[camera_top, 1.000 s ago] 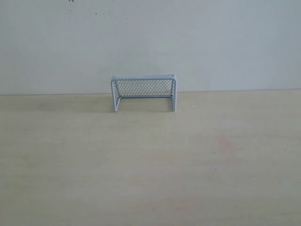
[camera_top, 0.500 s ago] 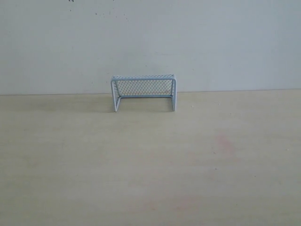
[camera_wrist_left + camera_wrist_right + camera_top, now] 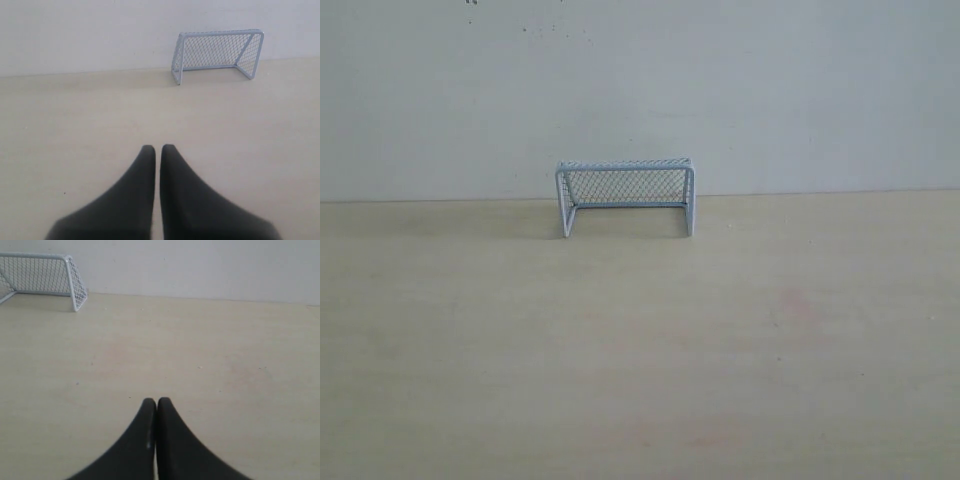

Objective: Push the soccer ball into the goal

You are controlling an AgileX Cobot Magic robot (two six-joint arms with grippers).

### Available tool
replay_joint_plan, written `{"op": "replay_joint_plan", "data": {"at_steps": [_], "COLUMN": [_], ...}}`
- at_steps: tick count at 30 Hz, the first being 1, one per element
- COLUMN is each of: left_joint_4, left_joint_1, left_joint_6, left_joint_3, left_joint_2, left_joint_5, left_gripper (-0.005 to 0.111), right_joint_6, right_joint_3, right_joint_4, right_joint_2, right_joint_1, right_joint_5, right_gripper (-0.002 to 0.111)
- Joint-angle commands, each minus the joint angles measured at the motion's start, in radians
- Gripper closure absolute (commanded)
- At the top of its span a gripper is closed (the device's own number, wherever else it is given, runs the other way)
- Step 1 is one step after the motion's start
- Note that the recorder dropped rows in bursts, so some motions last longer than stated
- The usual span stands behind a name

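The goal (image 3: 626,196), a grey-white tube frame with dark mesh, stands at the back of the table against the wall, its mouth facing the front. It also shows in the left wrist view as the goal (image 3: 217,52) and partly in the right wrist view as the goal (image 3: 42,277). The soccer ball is out of view in every frame. My left gripper (image 3: 158,148) is shut with nothing between its black fingers, well short of the goal. My right gripper (image 3: 157,401) is shut and empty too. Neither gripper appears in the exterior view.
A pale wooden table (image 3: 640,340) runs back to a plain light wall (image 3: 640,90) just behind the goal. A faint reddish stain (image 3: 798,305) marks the tabletop to the right of the middle.
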Motion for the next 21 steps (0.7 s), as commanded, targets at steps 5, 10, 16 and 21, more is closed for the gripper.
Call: {"op": "replay_joint_plan", "data": {"at_steps": [5,10,16,21], "left_joint_4": [-0.007,-0.007,-0.007,-0.007], "left_joint_1": [0.004,0.004,0.004,0.004], "left_joint_6": [0.004,0.004,0.004,0.004], "left_joint_3": [0.004,0.004,0.004,0.004], "left_joint_2": [-0.001,-0.001,-0.001,-0.001], "left_joint_5": [-0.003,-0.003,-0.003,-0.003], "left_gripper": [0.102,0.102,0.102,0.102], "right_joint_6": [0.002,0.004,0.001,0.001], "right_joint_3": [0.0,0.0,0.0,0.0], "right_joint_4": [-0.003,-0.003,-0.003,-0.003], "right_joint_2": [-0.007,-0.007,-0.007,-0.007], "right_joint_1": [-0.037,-0.064,-0.059,-0.059], "right_joint_5": [-0.003,-0.003,0.0,0.005], "right_gripper": [0.108,0.108,0.108,0.108]}}
